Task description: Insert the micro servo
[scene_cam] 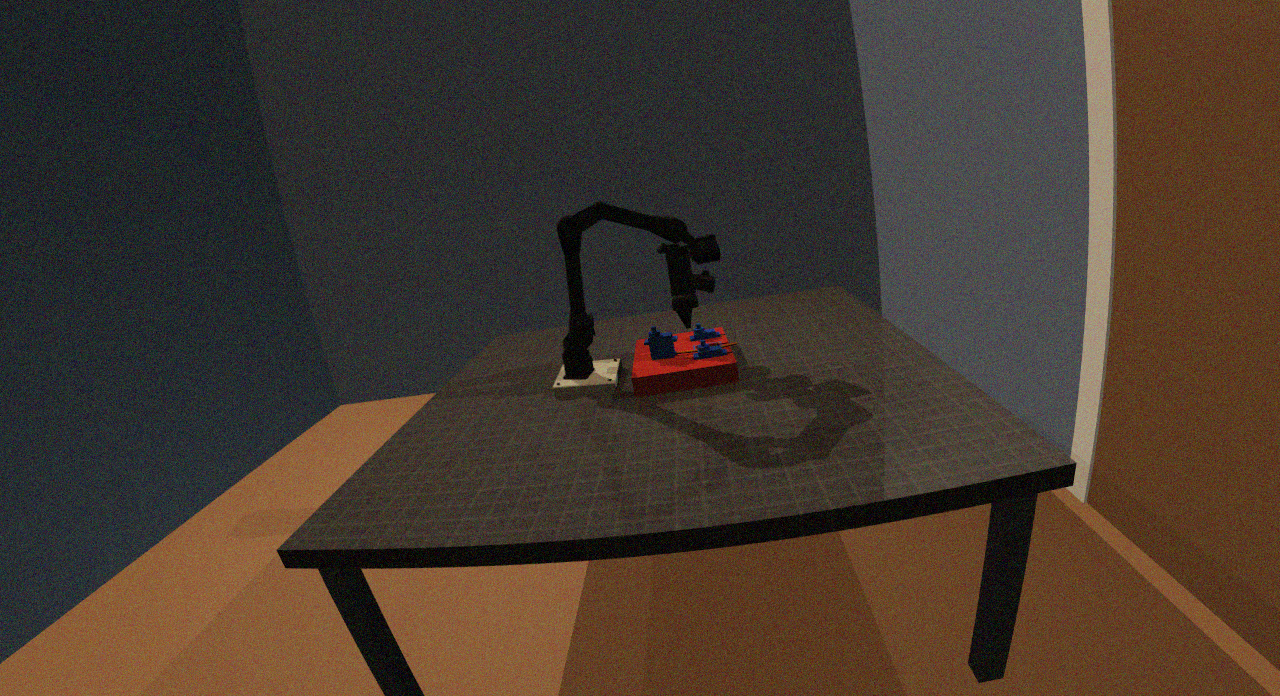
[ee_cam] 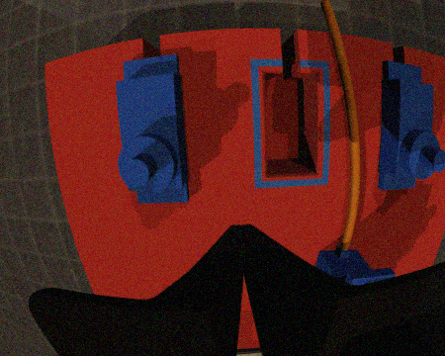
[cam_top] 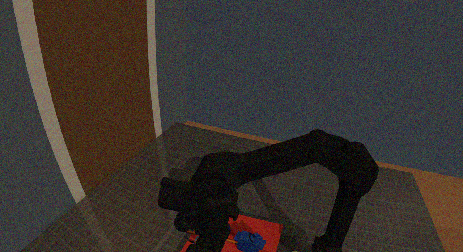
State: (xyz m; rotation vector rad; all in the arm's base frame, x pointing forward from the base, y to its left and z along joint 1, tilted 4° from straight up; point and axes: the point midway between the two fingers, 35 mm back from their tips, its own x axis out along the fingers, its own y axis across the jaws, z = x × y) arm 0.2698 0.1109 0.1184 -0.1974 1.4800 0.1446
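The closed pincer (cam_top: pixel 210 240) (scene_cam: pixel 687 325) (ee_cam: pixel 241 235) points down over the red deck (cam_top: pixel 273 229) (scene_cam: pixel 684 375) (ee_cam: pixel 222 203), its tips pressed together with nothing between them. Just beyond, partly behind its right-hand finger in the wrist view, is the loose servo (cam_top: pixel 249 240) (scene_cam: pixel 662 344) (ee_cam: pixel 341 262), standing upright on the deck, shaft up, outside its pocket.

So this looks like the approach, and the fingers need to spread well before they drop. The best line is straight down, one finger each side of the body, squared to its flat faces, gripping below the shaft without skewing it.

Now the orange cable (cam_top: pixel 231 240) (scene_cam: pixel 685 353) (ee_cam: pixel 354 148): it runs away from the servo, between the pocket and the right-hand seated servo (cam_top: pixel 229 227) (scene_cam: pixel 710 350) (ee_cam: pixel 415 104). Lift high enough to keep it off that neighbour, and don't trap it under the body.

Further out sits the marked pocket (cam_top: pixel 196 238) (ee_cam: pixel 256 124), unfilled, with the left-hand seated servo (scene_cam: pixel 705 332) (ee_cam: pixel 150 109) across from it. At the far end is the side notch (ee_cam: pixel 289 54); the cable wants lining up there first, then a level lower until both ears meet the deck.
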